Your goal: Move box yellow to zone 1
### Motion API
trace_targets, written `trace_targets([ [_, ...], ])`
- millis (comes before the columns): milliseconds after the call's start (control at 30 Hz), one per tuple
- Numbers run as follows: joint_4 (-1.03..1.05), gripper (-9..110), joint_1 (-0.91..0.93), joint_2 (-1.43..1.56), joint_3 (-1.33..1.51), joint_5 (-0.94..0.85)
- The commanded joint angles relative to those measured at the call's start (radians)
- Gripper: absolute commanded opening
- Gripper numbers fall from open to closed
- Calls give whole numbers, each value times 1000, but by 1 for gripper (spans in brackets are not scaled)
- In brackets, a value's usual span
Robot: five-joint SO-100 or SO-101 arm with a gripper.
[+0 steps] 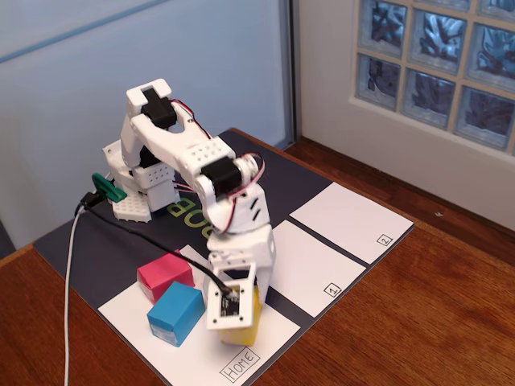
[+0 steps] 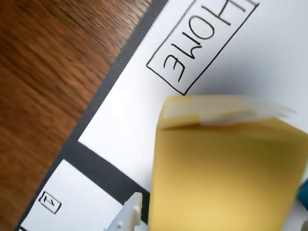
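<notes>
Wooden tabletop (image 1: 418,322) carries a dark mat with white panels — zone 1 (image 1: 302,269) sits bare. On the Home panel (image 1: 265,342), the gripper (image 1: 237,322) covers the box yellow (image 2: 226,168); whether its jaws clamp it cannot be told.

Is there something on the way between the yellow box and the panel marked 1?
Nothing visible blocks it. In the fixed view the yellow box sits at the gripper on the Home panel, and zone 1 lies bare just beyond a dark strip. The pink block and blue block stand on the opposite side.
</notes>
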Motion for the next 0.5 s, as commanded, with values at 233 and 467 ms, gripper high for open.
trace_targets([
  [233, -57, 47, -15, -44, -46, 34],
  [467, -63, 43, -23, -41, -46, 43],
])
